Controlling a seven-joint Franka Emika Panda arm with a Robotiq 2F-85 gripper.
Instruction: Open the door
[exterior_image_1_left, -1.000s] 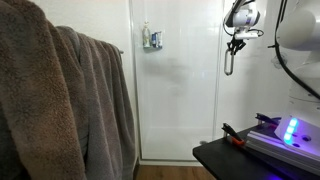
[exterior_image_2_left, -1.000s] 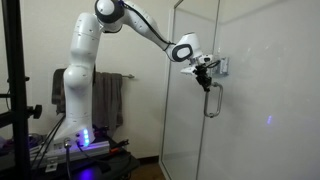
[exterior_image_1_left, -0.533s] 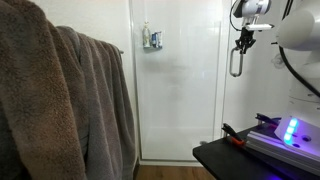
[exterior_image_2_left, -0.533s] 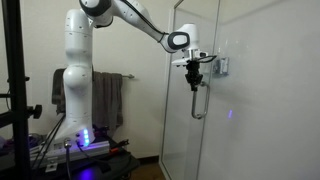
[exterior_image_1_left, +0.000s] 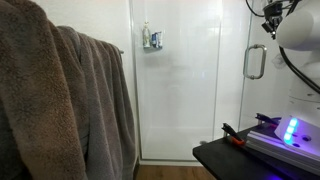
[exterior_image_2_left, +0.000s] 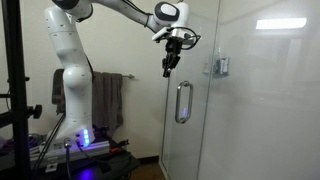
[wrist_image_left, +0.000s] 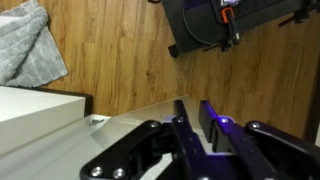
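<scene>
The door (exterior_image_1_left: 236, 110) is a tall clear glass panel, also seen in an exterior view (exterior_image_2_left: 250, 120). Its slim chrome loop handle (exterior_image_1_left: 256, 62) hangs upright in both exterior views (exterior_image_2_left: 183, 102). My gripper (exterior_image_2_left: 167, 70) points down, above and to the left of the handle and apart from it. It sits at the top edge in an exterior view (exterior_image_1_left: 270, 14). In the wrist view the two black fingers (wrist_image_left: 194, 112) stand close together with nothing between them, over the wooden floor.
Brown towels (exterior_image_1_left: 60, 100) hang close to the camera. A small bottle rack (exterior_image_1_left: 151, 40) is on the white wall. A black table (exterior_image_1_left: 250, 150) carries a lit device. The robot's white base (exterior_image_2_left: 75, 90) and a black pole (exterior_image_2_left: 12, 90) stand nearby.
The door has swung further open with its handle moving along. My gripper has come off the handle and moved up and away from it.
</scene>
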